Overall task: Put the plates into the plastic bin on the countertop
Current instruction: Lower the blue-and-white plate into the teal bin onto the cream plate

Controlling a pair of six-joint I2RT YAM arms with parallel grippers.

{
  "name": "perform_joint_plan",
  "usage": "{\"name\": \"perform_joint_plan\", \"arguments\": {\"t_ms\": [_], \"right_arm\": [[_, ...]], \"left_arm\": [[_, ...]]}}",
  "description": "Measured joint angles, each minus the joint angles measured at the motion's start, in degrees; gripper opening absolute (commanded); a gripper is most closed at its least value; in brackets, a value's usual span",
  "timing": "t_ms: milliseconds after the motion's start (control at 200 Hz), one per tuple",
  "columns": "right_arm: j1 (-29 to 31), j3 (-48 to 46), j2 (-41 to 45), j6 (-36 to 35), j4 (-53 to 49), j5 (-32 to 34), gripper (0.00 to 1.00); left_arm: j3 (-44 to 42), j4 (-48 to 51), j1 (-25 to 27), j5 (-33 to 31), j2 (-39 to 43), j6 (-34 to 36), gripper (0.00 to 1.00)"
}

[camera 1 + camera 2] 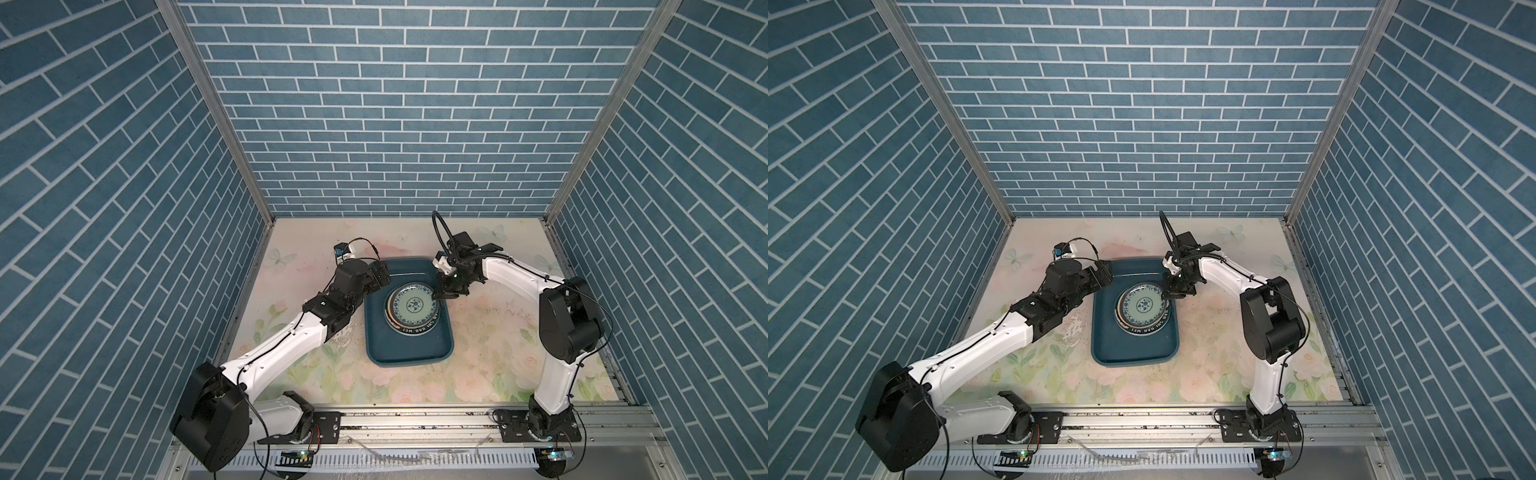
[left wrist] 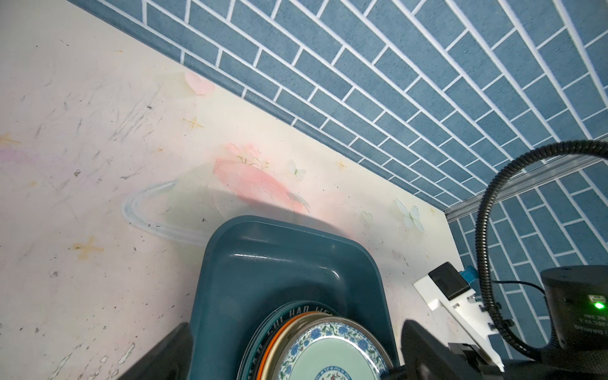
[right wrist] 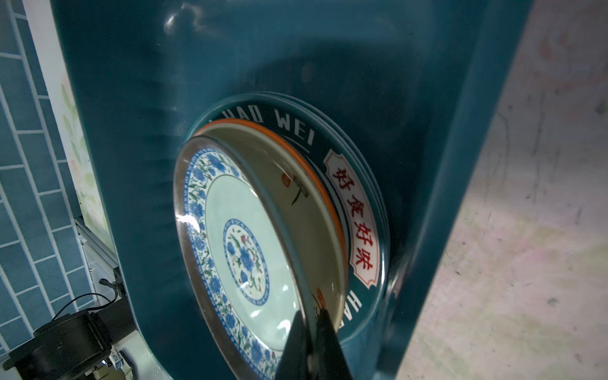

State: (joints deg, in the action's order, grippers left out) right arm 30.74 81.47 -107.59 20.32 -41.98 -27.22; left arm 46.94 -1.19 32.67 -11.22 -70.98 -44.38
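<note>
R pincer clamps blue plate rim (tilted).

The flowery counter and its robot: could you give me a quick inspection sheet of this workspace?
Surface: countertop, flower print, scuffed and speckled.
Job's things: plates stacked inside plastic bin; blue-patterned plate on top, tilted; orange, cream and lettered rims beneath.
Clutter: nothing seen.
Pincers: right pincer shut on blue-patterned plate's rim; left pincer open, empty, at the bin's rim.
Cables: black ribbed hose loops above right wrist; thin wires along both arms.
Surroundings: blue brick-patterned walls; metal rail in front.
</note>
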Motion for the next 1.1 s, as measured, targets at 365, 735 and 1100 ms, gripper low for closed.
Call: {"name": "perform_joint_plan", "arguments": {"t_ms": [365,735,1100], "right_arm": [[0.5,0.8,-0.8,-1.1,-0.5,0.1,0.03],[0.6,1.5,-1.4,-2.2,-1.0,2.7,0.24],[1.0,2.1,-1.4,-2.6,-1.3,4.0,0.47]], "left_arm": [[0.0,0.0,-0.7,1.2,0.0,0.0,1.0],[0.0,0.0,-0.9,1.7,0.0,0.0,1.0],[0.0,0.0,-0.9,1.9,0.0,0.0,1.0]]}}
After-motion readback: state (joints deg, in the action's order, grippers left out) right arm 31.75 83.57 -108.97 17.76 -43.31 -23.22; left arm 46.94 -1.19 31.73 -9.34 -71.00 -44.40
